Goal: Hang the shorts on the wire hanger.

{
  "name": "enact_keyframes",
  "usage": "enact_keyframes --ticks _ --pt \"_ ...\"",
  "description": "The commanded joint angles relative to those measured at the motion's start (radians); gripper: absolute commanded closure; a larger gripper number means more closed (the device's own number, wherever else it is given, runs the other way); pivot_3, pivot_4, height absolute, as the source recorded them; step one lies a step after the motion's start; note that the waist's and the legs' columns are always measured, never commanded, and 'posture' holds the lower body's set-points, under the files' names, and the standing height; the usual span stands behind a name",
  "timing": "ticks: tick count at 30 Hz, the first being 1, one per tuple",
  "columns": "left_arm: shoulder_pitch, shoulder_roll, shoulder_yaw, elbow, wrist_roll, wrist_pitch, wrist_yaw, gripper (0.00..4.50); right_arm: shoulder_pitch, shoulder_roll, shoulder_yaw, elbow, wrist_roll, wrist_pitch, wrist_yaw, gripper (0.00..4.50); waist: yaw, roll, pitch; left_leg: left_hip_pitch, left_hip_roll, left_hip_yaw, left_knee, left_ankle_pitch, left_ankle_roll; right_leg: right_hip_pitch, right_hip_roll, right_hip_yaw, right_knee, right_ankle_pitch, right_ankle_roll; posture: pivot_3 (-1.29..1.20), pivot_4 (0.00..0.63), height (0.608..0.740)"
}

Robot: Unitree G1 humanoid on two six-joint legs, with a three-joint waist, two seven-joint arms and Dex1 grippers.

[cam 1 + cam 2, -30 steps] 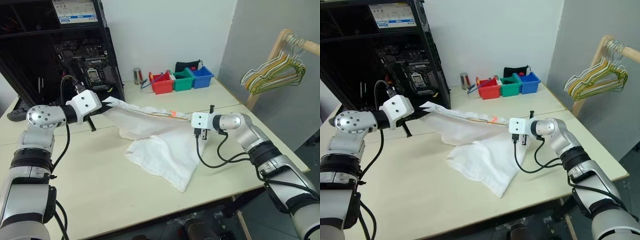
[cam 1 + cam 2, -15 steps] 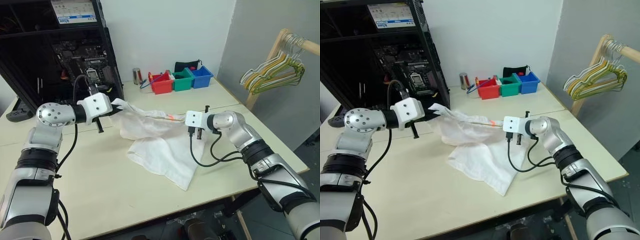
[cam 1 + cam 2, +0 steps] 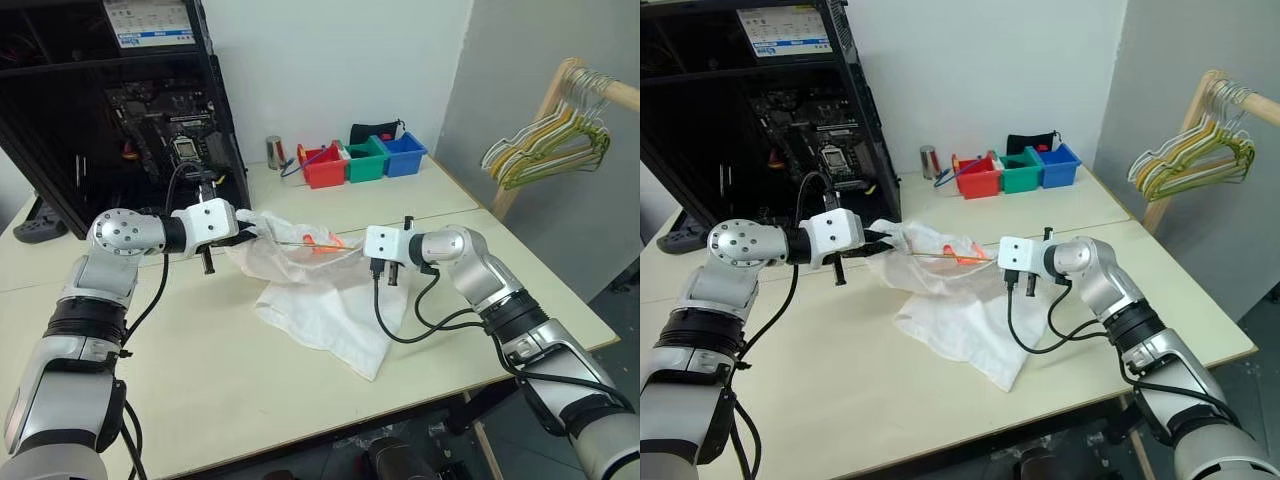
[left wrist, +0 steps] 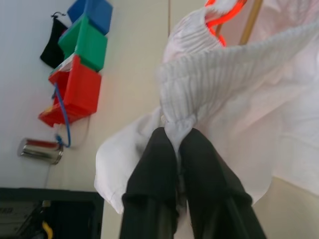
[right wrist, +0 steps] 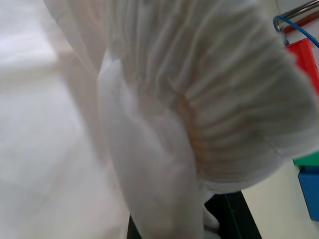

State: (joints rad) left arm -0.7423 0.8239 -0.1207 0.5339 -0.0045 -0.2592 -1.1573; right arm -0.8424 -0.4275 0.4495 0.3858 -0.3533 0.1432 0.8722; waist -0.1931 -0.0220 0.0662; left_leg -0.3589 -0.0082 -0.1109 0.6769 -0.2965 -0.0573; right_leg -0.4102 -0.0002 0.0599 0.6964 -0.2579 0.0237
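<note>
Both arms draw inward, slackening the waistband over the hanger

Compared with a second ago, the left gripper [image 4: 178,149] and right gripper [image 3: 352,242] have come closer together, so the large white thin-fabric shorts [image 3: 320,300] now bunch between them instead of stretching taut; most cloth lies mid-desk toward the front edge. The thin yellowish-tan wire hanger [image 3: 300,242] runs through the raised waistband, so threading looks under way. The left fingers pinch a gathered fold narrowly; the right ones are closed inside the fabric. Both forearms reach level, wrists angled toward each other.
</note>
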Motion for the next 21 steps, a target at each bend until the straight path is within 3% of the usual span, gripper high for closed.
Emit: enact_keyframes --ticks 1,4,7,10,14,17,21 --pt "-0.014 0.034 0.036 -0.108 -0.065 0.107 -0.063 3.01 -0.009 -0.005 -0.029 -0.044 0.011 0.000 -0.004 4.50 0.000 0.000 0.000 0.000 0.000 0.000 0.000 0.000 0.000 0.000 0.000 0.000 0.000 0.000 0.000 -0.10 0.000 0.740" --pt "-0.020 0.127 0.038 -0.250 -0.175 0.393 -0.239 2.41 -0.011 -0.002 -0.032 -0.023 0.014 -0.002 -0.010 4.50 0.000 0.000 0.000 0.000 0.000 0.000 0.000 0.000 0.000 0.000 0.001 0.000 0.000 0.000 0.000 -0.09 0.000 0.740" --pt "-0.077 0.196 0.058 -0.273 -0.240 0.580 -0.318 2.41 -0.019 0.001 -0.036 0.006 0.019 -0.004 -0.016 4.50 -0.001 0.000 0.000 0.000 0.000 0.001 0.000 0.000 0.000 0.000 0.005 0.000 0.000 0.000 0.000 -0.08 0.000 0.740" --pt "-0.129 0.230 0.071 -0.235 -0.260 0.656 -0.346 2.41 -0.028 0.002 -0.036 0.034 0.019 -0.017 -0.023 4.50 0.000 0.000 0.000 0.000 0.000 0.001 0.000 0.000 0.000 0.000 0.008 0.000 0.000 -0.001 0.001 -0.08 0.000 0.740" --pt "-0.206 0.268 0.084 -0.050 -0.210 0.598 -0.342 2.41 -0.040 0.002 -0.035 0.069 0.016 -0.034 -0.034 4.50 0.004 0.000 0.000 0.002 0.000 0.001 0.000 0.000 0.000 0.002 0.008 -0.001 0.000 -0.001 0.002 -0.08 0.000 0.740" --pt "-0.176 0.313 0.029 0.106 -0.091 0.380 -0.316 2.41 -0.051 -0.003 -0.038 0.077 0.017 -0.042 -0.037 4.50 0.004 0.001 0.001 0.003 -0.001 0.002 0.000 0.000 0.000 0.002 0.009 0.000 0.000 -0.001 0.002 -0.08 0.000 0.740" --pt "-0.184 0.240 0.025 0.199 -0.044 0.211 -0.231 2.41 -0.061 -0.004 -0.044 0.049 0.024 -0.031 -0.026 4.50 0.006 0.001 0.001 0.005 0.000 0.002 -0.001 0.000 0.000 0.002 0.009 0.002 0.000 -0.001 0.000 -0.08 0.000 0.740"
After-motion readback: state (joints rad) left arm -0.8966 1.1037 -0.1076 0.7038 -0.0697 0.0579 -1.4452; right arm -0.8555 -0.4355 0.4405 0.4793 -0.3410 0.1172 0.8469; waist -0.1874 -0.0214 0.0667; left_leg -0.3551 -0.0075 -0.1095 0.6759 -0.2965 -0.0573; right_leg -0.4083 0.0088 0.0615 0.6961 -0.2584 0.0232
